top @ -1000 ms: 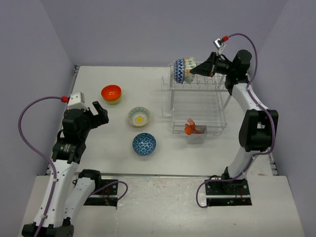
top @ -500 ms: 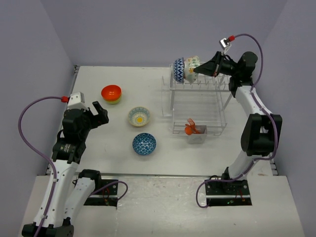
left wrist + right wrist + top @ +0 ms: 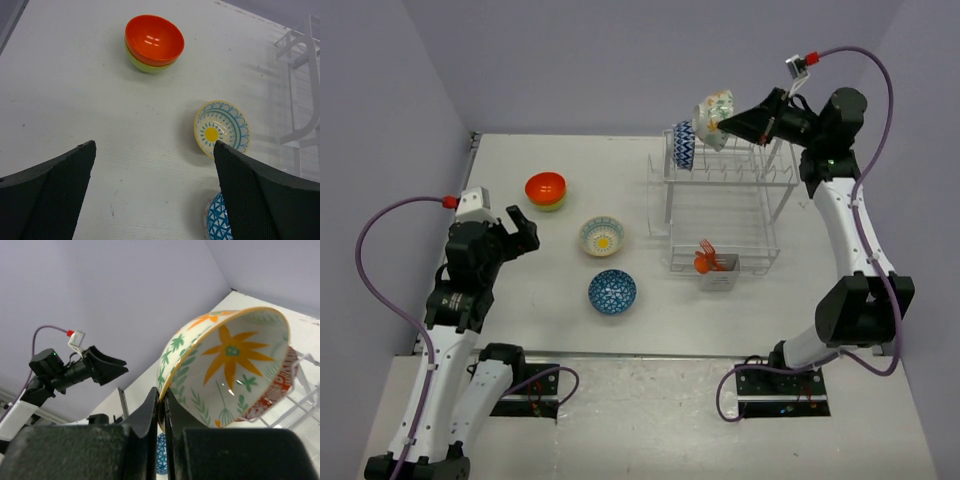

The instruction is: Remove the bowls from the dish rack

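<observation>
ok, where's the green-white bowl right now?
Top view, upper right: the green-white bowl is pinched in the right gripper, held above the dish rack top row, just right of the patterned bowl slotted there.

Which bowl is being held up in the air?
The green-and-white leafy bowl with the orange flower inside, pinched at its rim by the right gripper above the dish rack. The other bowls sit on the table or stand in the rack.
</observation>
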